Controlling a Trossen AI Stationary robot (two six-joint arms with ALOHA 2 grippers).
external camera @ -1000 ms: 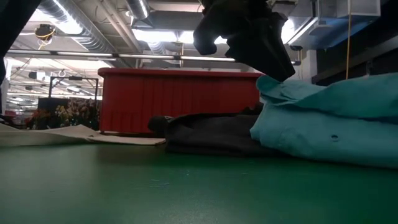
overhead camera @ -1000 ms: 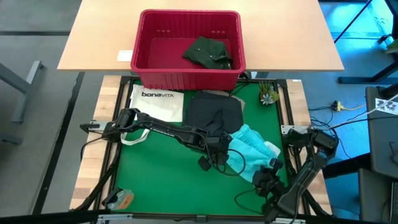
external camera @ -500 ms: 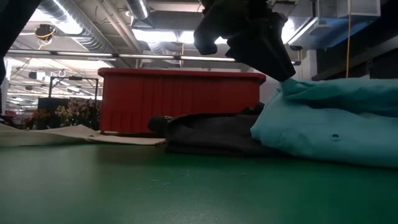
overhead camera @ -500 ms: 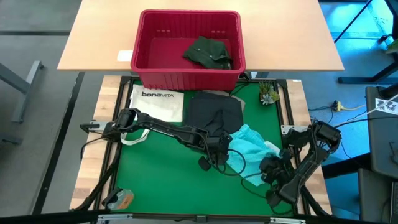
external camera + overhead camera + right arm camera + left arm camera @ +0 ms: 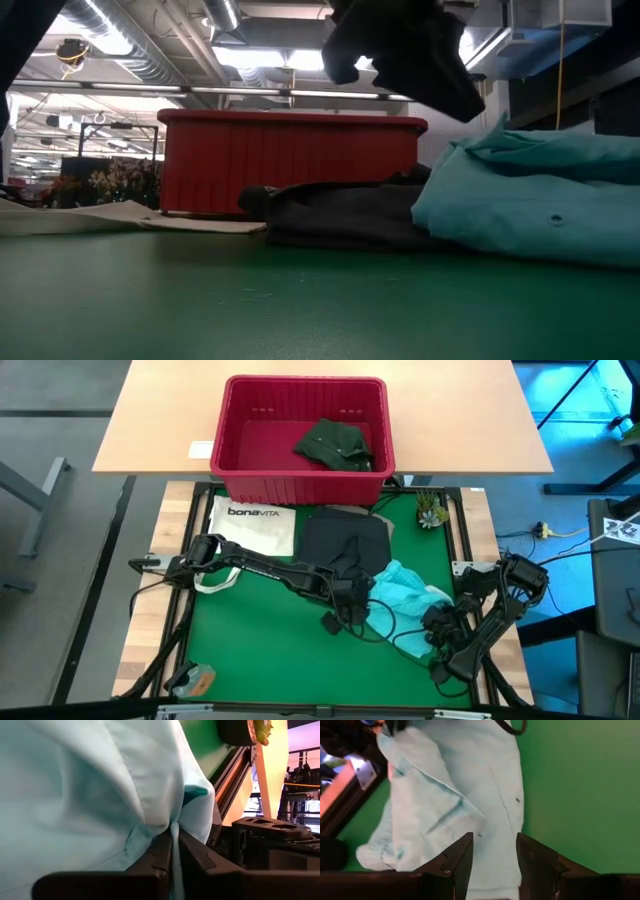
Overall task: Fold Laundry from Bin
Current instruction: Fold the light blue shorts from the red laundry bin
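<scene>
The high view looks down at an angle; the low view faces level across the mat; both wrist views sit close (all share the turquoise garment (image 5: 405,600)).

White bonaVITA tote bag (image 5: 252,525) lies flat at counter's far left. Small green plant (image 5: 432,511) near far right corner. Orange-brown object (image 5: 193,680) at near left corner.

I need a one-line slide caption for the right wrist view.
Right gripper pinching a fold of the light turquoise garment.
</scene>
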